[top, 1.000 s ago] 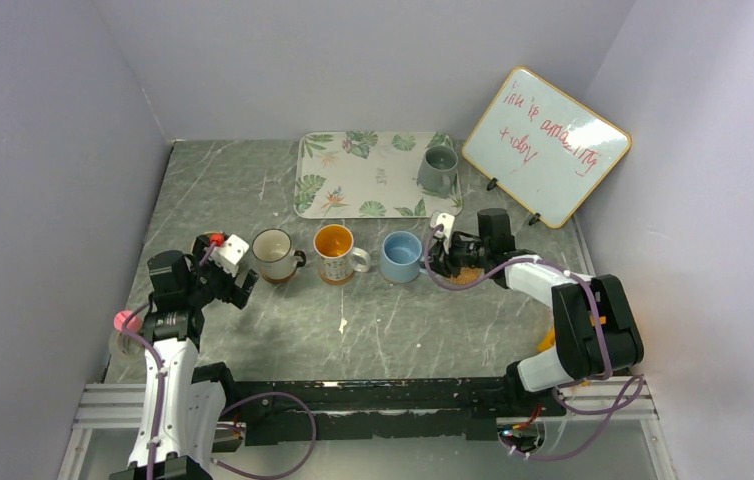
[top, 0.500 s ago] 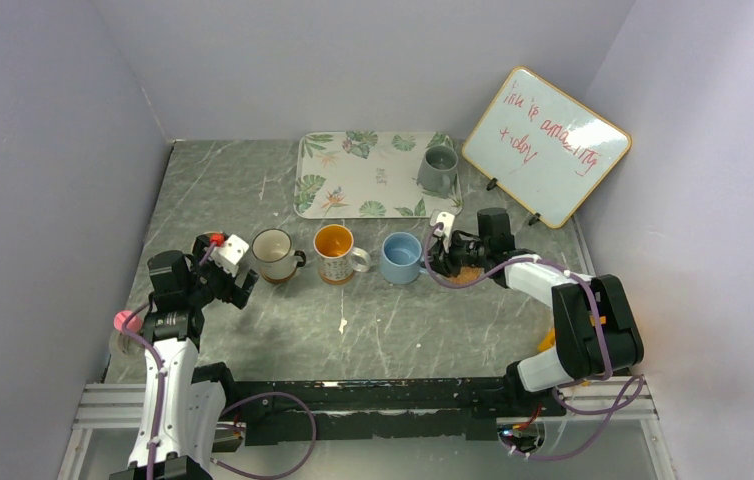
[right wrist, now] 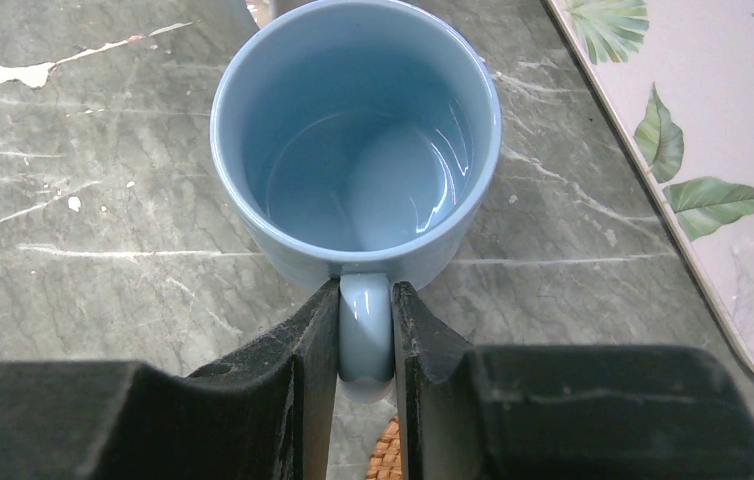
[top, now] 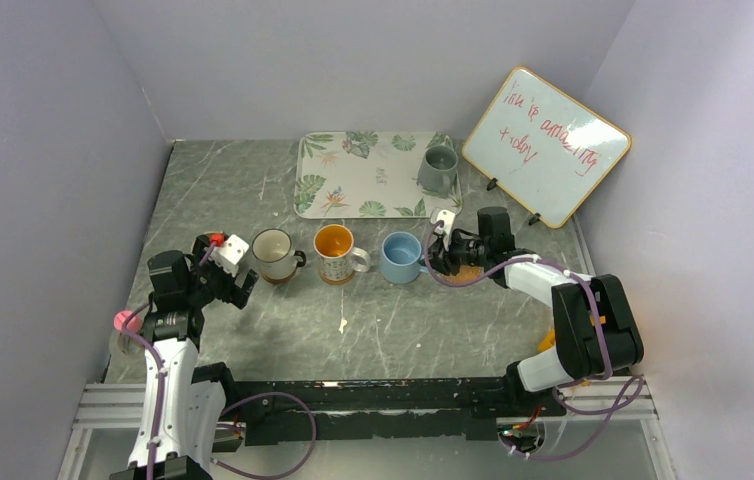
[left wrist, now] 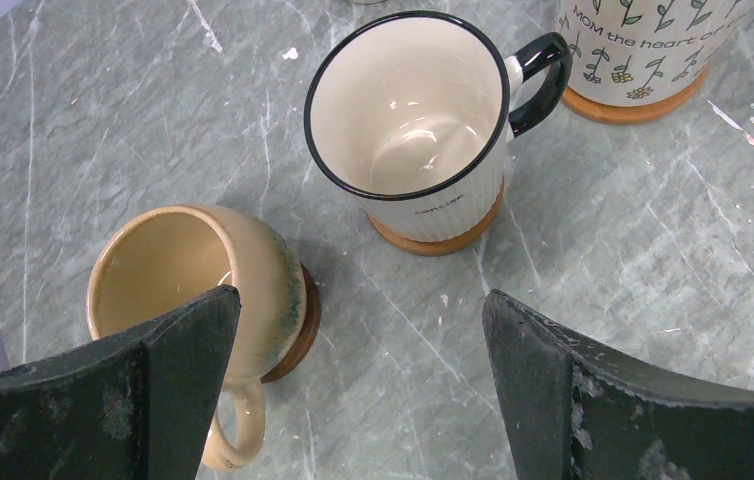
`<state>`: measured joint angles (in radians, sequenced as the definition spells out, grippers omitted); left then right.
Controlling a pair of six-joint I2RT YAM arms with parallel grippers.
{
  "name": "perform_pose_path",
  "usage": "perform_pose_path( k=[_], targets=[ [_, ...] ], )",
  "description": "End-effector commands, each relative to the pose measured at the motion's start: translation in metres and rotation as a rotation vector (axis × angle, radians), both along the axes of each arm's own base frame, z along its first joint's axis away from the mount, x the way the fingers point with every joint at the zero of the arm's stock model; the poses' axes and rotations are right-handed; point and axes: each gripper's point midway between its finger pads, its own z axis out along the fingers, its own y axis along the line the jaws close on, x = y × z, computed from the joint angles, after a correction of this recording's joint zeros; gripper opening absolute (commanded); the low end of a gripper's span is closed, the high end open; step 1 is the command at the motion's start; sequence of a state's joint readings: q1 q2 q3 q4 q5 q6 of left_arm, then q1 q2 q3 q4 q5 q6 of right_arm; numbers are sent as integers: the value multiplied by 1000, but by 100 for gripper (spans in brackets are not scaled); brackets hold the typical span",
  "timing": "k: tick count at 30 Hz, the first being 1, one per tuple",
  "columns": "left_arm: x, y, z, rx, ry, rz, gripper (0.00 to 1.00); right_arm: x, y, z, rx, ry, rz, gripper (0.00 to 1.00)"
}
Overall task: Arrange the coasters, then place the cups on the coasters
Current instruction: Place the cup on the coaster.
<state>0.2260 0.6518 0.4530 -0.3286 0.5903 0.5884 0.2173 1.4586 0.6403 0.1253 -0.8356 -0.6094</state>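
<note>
My right gripper (right wrist: 365, 340) is shut on the handle of the light blue cup (right wrist: 353, 150), which stands upright on the table (top: 400, 256). A woven coaster (right wrist: 385, 455) lies under this gripper, to the right of that cup (top: 468, 272). My left gripper (left wrist: 358, 310) hangs open above bare table. Beside its left finger the tan cup (left wrist: 193, 290) sits on a dark brown coaster (left wrist: 298, 330). The white dark-rimmed cup (left wrist: 413, 120) and the patterned cup (top: 334, 251) each stand on a coaster. The grey-green cup (top: 439, 168) stands on the tray.
The leaf-print tray (top: 353, 185) lies at the back centre. A whiteboard (top: 545, 145) leans at the back right. A small white scrap (top: 342, 325) lies on the marble table in front of the cups. Grey walls close in on the left, right and back.
</note>
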Motion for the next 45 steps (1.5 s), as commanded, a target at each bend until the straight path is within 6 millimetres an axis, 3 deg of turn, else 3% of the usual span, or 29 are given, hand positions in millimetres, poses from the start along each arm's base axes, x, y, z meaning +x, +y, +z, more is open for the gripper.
perform_pose_path(
  k=[1,6,12,19,23,29,34,39,45],
  targets=[
    [-2,-4,2,-2,-11,-28,96,12,5,15,30,-62,19,28],
    [-2,-4,2,-2,-11,-28,96,11,6,18,35,-60,27,30],
    [-2,-4,2,-2,-9,-27,96,13,-1,42,49,-86,19,52],
    [-2,-4,2,-2,-11,-26,96,32,-42,89,137,-70,-57,68],
    [-2,-3,2,-2,-11,-24,96,69,-82,111,177,-43,-227,69],
    [-1,-3,1,-4,-6,-22,96,137,-122,106,127,-8,-513,74],
    [0,-2,2,-4,-7,-17,96,179,-134,97,123,63,-655,79],
    [0,-2,2,-4,-7,-17,96,204,-120,88,98,71,-693,82],
    [0,-2,1,-6,-4,-17,96,215,-86,60,45,156,-722,83]
  ],
)
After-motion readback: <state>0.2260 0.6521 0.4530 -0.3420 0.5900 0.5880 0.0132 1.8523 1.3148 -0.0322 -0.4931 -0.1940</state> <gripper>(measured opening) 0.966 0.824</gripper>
